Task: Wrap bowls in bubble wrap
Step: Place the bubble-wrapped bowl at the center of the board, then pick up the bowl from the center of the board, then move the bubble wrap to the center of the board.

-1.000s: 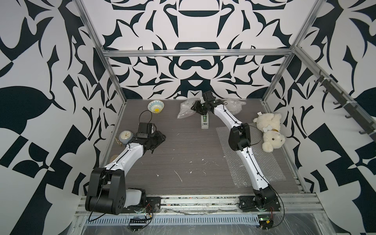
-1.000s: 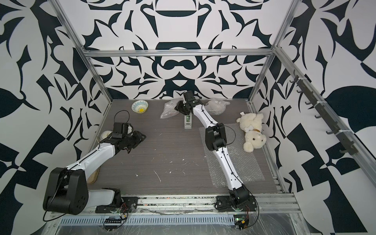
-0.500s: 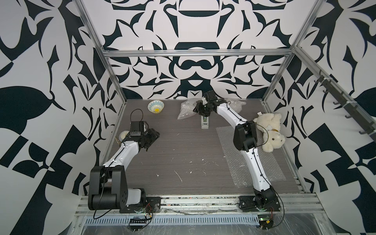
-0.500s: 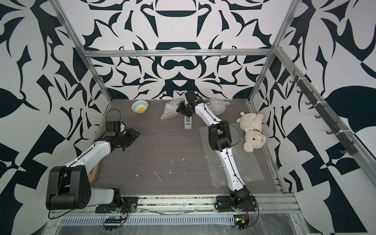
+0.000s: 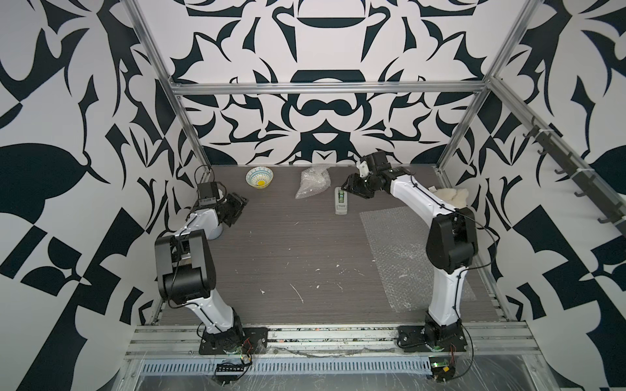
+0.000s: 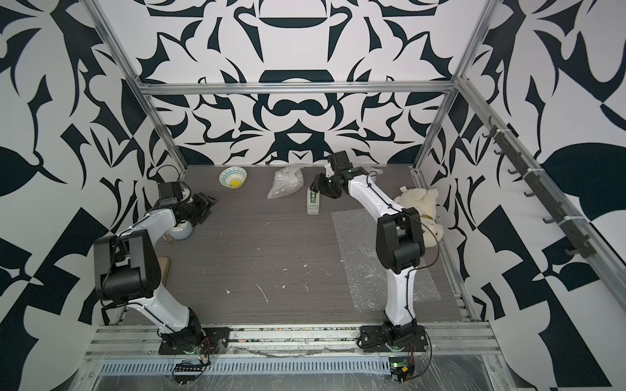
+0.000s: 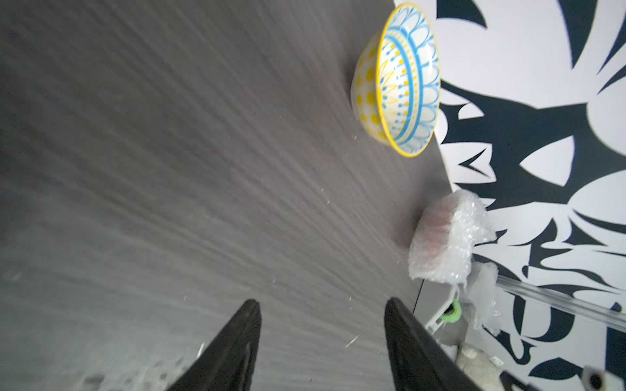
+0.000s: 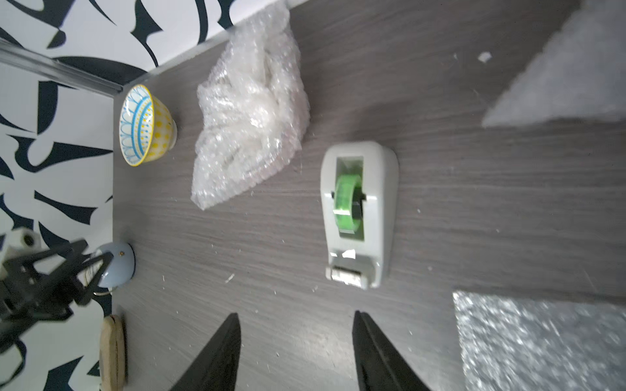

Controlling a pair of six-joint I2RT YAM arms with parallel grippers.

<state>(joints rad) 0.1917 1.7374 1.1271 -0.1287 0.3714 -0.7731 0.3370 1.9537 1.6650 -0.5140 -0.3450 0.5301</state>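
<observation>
1. Glossy ceramic bowl (image 5: 259,176) (round, blue-and-yellow) upright near rear wall, crumpled translucent bubble wrap bundle (image 5: 312,182) near it.
2. Flat bubbled sheet (image 5: 403,250) spread beside right arm.
3. Left gripper (image 7: 321,304) at left wall: jaws apart, empty.
4. Right gripper (image 8: 294,315) near tape dispenser (image 8: 359,213): jaws apart, empty.

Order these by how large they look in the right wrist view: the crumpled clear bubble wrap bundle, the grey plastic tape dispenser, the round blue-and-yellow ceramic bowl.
1. crumpled clear bubble wrap bundle
2. grey plastic tape dispenser
3. round blue-and-yellow ceramic bowl, though it sits farther from the camera
</observation>
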